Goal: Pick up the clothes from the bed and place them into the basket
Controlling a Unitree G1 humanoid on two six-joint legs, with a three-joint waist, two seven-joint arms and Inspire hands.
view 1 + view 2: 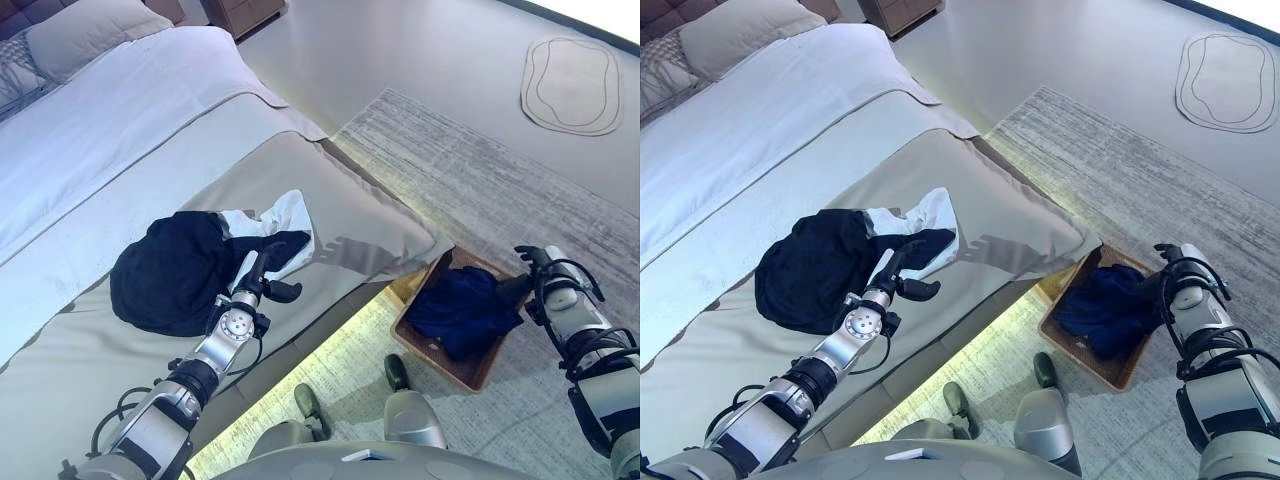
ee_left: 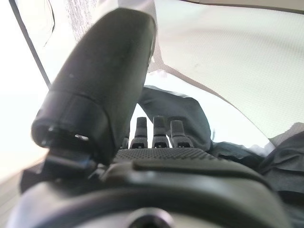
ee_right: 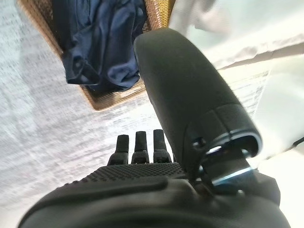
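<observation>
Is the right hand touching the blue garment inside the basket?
Apart. The right wrist view shows the right hand empty over carpet, beside the basket.

Black garment (image 1: 172, 270) bunched against a white cloth (image 1: 283, 217), both on a beige bedspread (image 1: 340, 215). White sheet (image 1: 110, 110) higher up the bed, a beige pillow (image 1: 85, 32) above it. Navy blue clothes (image 1: 462, 308) inside a brown woven basket (image 1: 478, 371). Grey streaked rug (image 1: 480, 190) below; small cream mat (image 1: 572, 84) outlined in dark wavy lines. Brown wooden furniture (image 1: 243, 12) at the back.
</observation>
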